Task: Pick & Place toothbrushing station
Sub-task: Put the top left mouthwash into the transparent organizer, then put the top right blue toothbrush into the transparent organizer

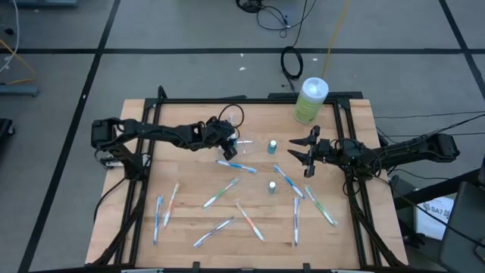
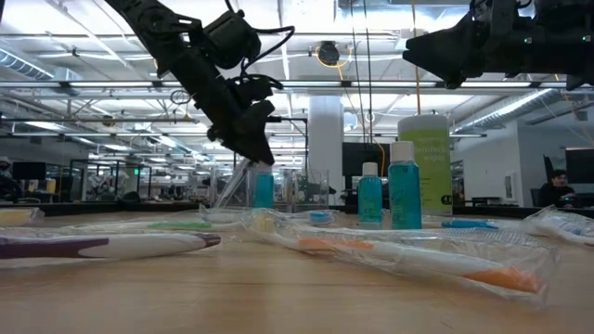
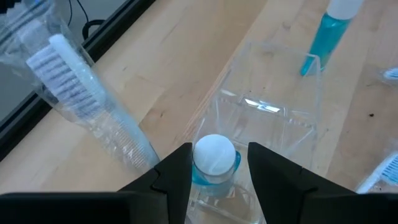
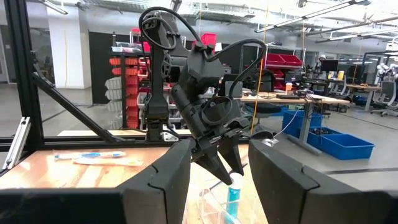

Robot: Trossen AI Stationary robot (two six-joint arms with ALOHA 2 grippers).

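Note:
The small clear cup (image 3: 273, 118) stands on the wooden table (image 1: 189, 114) near its middle. A teal tube with a white cap (image 3: 215, 155) stands upright at the cup's left end, and a wrapped toothbrush (image 3: 74, 93) leans beside it. My left gripper (image 1: 229, 142) slants down over the tube, open, with one finger on each side of the cap. Two more teal tubes (image 1: 272, 145) (image 1: 272, 186) stand to the right. Several wrapped toothbrushes (image 1: 220, 193) lie flat on the near half. My right gripper (image 1: 303, 154) hangs open above the table, right of the cup, holding nothing. My left gripper has the tube's white cap (image 3: 205, 152) between its two fingers, which slant down from the table's left. A gap shows between the cap and one finger (image 3: 267, 168). Whether the other finger (image 3: 177, 171) touches the cap, I cannot tell. The tube stands upright below them.
A large pale-green canister with a white lid (image 1: 311, 100) stands at the far right of the table. A black frame (image 1: 250, 100) runs along the table's far edge and sides. Wrapped toothbrushes (image 2: 418, 255) lie spread across the near part.

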